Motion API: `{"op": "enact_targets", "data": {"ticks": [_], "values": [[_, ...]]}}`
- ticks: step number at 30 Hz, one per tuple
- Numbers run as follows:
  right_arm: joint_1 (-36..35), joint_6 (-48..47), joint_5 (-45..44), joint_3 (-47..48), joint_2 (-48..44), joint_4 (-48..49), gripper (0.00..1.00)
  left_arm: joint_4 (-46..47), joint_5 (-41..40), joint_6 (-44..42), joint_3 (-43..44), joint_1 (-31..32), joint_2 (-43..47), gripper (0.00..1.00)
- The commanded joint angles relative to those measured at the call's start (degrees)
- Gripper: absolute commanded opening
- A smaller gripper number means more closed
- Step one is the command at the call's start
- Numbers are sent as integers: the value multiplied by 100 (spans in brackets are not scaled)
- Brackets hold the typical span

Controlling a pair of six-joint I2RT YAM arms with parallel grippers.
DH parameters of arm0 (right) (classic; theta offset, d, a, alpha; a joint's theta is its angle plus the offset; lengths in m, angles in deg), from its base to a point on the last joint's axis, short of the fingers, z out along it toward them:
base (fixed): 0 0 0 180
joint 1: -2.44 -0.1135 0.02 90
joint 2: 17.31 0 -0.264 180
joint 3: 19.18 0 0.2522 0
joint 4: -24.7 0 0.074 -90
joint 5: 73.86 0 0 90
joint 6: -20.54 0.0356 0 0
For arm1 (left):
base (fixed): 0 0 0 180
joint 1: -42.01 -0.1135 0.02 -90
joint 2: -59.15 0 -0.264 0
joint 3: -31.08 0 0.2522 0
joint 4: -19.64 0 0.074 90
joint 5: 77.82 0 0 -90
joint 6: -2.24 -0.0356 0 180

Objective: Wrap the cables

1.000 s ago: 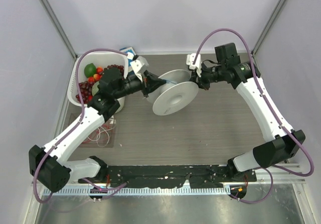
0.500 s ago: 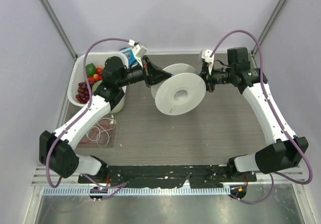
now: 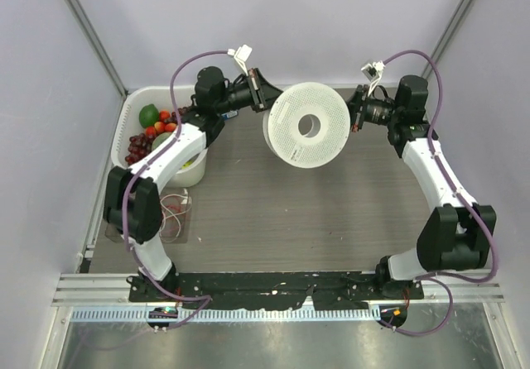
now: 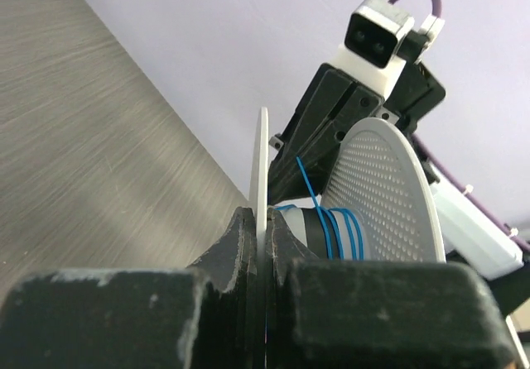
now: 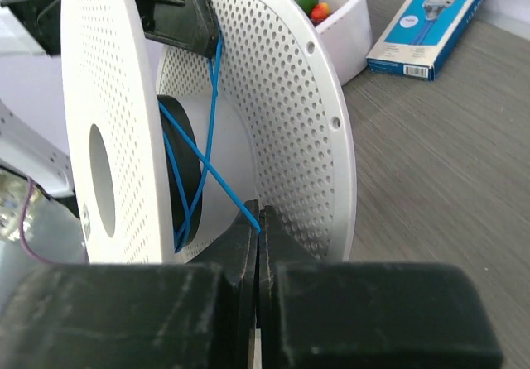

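The left gripper (image 4: 261, 220) has its jaws pressed tight on the thin edge of one flange of a white perforated plastic spool (image 3: 290, 141), which hangs in the air between the two arms, above the grey wood-grain table (image 3: 331, 212). The right gripper (image 5: 258, 220) faces it from the far side of the spool, with its jaws pinched together on a thin blue cable (image 5: 203, 164).

From the right jaws the blue strand runs slanting up to the spool's hub between the flanges, where several turns lie wound side by side. Another stretch crosses it and climbs toward the left gripper's fingers at the top of the right wrist view. Just ahead of the left jaws, the wound turns sit on the hub beyond the gripped flange.

A loose tangle of red and white cables (image 3: 170, 216) lies in a clear plastic box on the table, well apart from both pairs of jaws, beside the left arm. A white plastic basket (image 3: 121, 137) of fruit stands below the left arm. A blue cardboard razor box (image 5: 426, 26) lies on the table beyond the right jaws, past the spool.
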Motion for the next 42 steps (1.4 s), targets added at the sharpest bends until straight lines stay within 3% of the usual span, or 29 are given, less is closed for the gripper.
{"op": "enact_targets", "data": {"ticks": [1,6,15,26,36,42], "values": [[411,1687,-692,-210,598,2113,1,1,-1447,1303,1013,-168,-431,0],[684,2242,-904,123,1399,2658,1,-537,-1658,1435,1848,-168,-1407,0],[763,2418,-1264,1220,3121,2861,1,43,-1693,1453,3201,-176,-3288,0],[772,2533,-1598,2619,5054,2887,1,-53,-2045,1172,5276,-247,-5442,0],[745,2866,-1669,3050,5812,3125,1,105,-2282,1268,5742,-317,-6313,1],[745,3112,-1748,3191,6067,3327,1,-115,-2625,1216,5822,-353,-6533,11]]}}
